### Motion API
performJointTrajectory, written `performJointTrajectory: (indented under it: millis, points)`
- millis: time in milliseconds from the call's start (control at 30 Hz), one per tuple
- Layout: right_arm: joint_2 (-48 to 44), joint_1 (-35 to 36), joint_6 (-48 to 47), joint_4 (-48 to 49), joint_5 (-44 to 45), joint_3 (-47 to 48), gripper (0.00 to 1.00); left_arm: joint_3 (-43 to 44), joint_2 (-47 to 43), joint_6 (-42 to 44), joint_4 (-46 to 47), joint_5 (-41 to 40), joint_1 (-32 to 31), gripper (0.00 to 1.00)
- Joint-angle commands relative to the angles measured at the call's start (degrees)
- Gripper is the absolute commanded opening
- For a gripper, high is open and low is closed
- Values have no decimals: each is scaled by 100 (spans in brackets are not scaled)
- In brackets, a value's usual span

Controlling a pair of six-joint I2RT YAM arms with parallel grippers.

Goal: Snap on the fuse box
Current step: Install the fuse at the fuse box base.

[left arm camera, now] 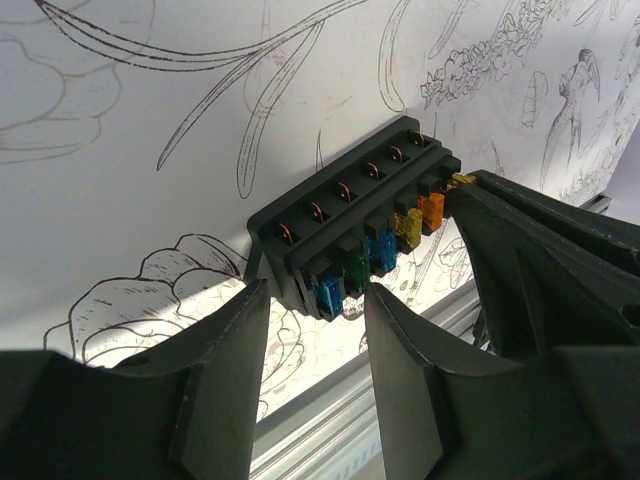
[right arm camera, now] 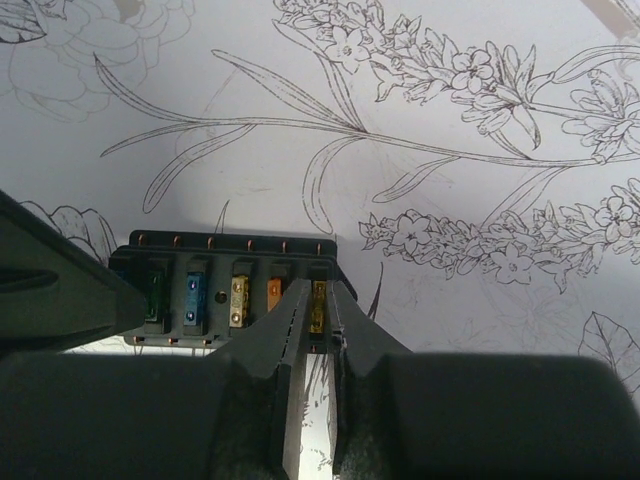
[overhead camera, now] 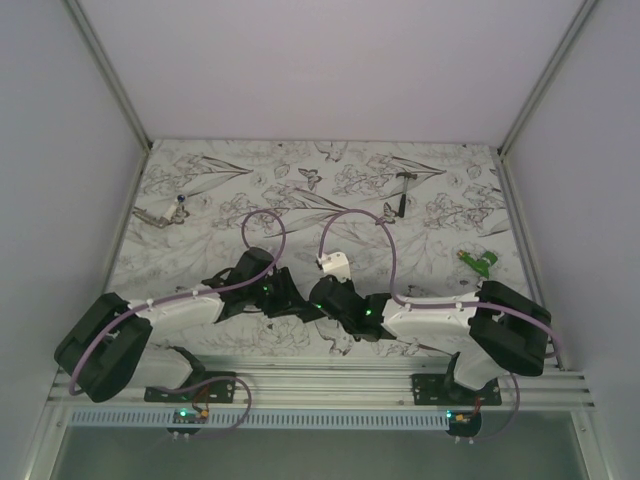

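L gripper (left arm camera: 315, 292) clamps the near end of the fuse box (left arm camera: 345, 215) over the floral table (left arm camera: 120, 200), by the front edge. R gripper (right arm camera: 320, 290) is narrow, a slit only, tips at the box's fuse side. Can't tell if it grips. Farther back, R side: green object (overhead camera: 483, 261), then hammer (overhead camera: 403, 195).

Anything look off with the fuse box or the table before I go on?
Nothing damaged or spilled. The fuse box has no cover on: its row of coloured fuses is exposed. One yellow fuse sits right at the tips of the right gripper.
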Motion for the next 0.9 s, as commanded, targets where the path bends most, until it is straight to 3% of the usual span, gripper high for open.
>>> performJointTrajectory:
  millis: [0, 167, 533, 700, 867]
  points:
    - [-168, 80, 166, -23, -96, 102, 19, 42, 83, -62, 35, 70, -18, 45]
    - [-249, 76, 179, -38, -110, 100, 26, 33, 83, -71, 48, 69, -18, 44]
    - [-399, -17, 129, -127, -179, 77, 26, 16, 73, -78, 48, 78, -18, 44]
    - [-682, -180, -68, -201, -686, 116, 30, 20, 100, -71, 53, 102, -18, 44]
    - [-1006, -666, -80, -278, -1806, 39, 30, 66, 159, -62, 48, 160, -18, 44]
